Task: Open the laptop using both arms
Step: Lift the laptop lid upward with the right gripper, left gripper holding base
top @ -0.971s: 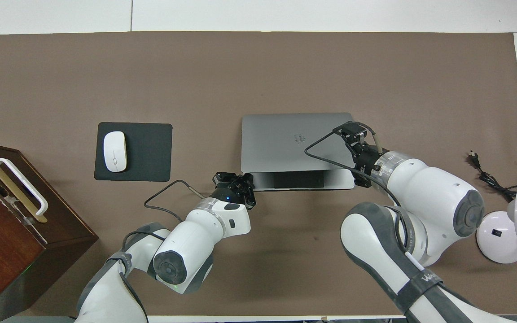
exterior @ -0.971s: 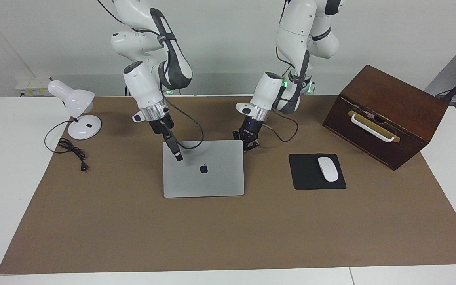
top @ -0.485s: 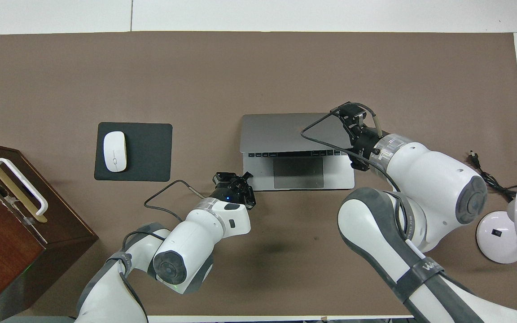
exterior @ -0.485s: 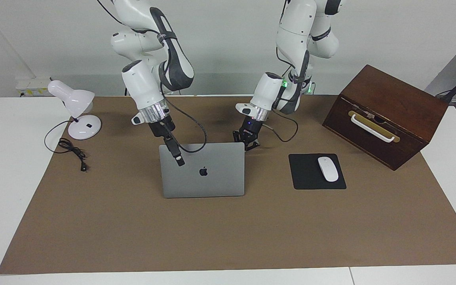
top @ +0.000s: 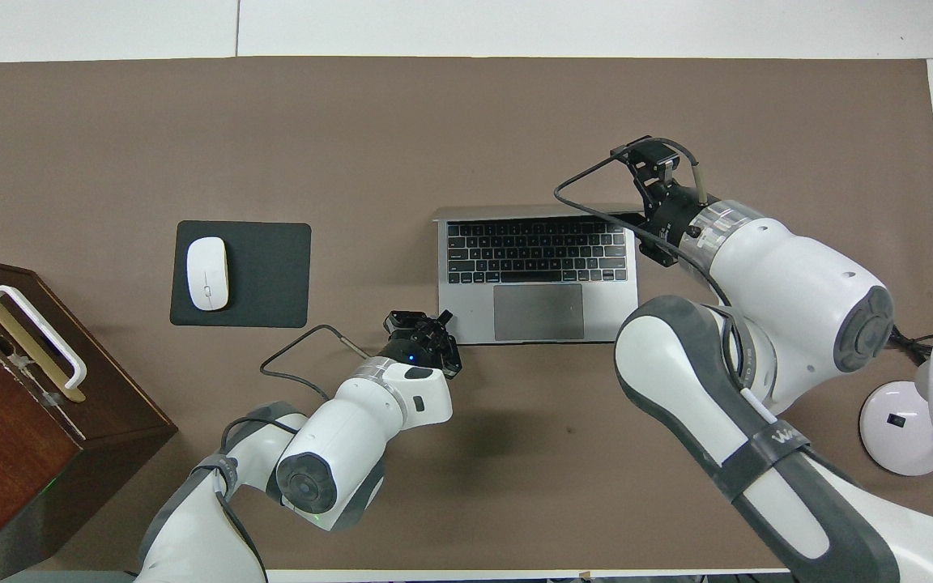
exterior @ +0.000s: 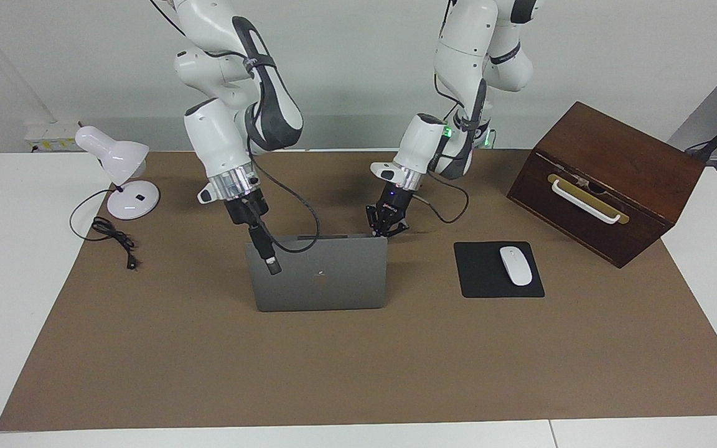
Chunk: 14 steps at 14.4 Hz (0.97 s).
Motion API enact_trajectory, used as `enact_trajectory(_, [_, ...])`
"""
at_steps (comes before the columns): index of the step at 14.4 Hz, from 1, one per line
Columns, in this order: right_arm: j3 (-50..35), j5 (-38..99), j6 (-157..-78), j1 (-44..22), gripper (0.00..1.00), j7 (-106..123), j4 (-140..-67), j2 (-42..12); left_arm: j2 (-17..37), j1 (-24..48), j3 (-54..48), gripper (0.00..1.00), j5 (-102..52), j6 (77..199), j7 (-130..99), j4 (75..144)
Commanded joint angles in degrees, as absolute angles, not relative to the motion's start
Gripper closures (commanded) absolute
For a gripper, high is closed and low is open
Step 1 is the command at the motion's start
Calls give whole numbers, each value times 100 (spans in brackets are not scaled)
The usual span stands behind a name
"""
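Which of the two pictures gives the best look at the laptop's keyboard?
The overhead view: the laptop lies open below the camera, so its black keys and grey trackpad show fully. The facing view meets only the back of the raised lid, which hides the keyboard entirely.

Dark apple logo point(exterior: 319, 274) faintly visible on the lid of the laptop point(exterior: 318, 274). Short pale lettering on the dark band of the right arm point(top: 782, 438), too small to read. No other legible text.

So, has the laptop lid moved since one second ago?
Yes. The laptop lid has swung up from nearly flat to about upright, while its base stays beside the black mouse pad; the right gripper rose with it.
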<state>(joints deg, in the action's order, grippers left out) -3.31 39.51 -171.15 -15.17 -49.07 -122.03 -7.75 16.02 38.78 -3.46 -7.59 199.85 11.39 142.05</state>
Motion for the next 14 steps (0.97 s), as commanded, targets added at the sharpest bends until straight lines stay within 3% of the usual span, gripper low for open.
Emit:
enact_trajectory(1, [-387, 4157, -17183, -1301, 0, -4579, -11559, -1133, 1837, 3929, -255, 100, -782, 20083, 1266, 14098])
enact_trajectory(14, [-387, 4157, -17191, -1151, 0, -4482, -10802, -1670, 1837, 3929, -255, 100, -782, 20083, 1266, 14098])
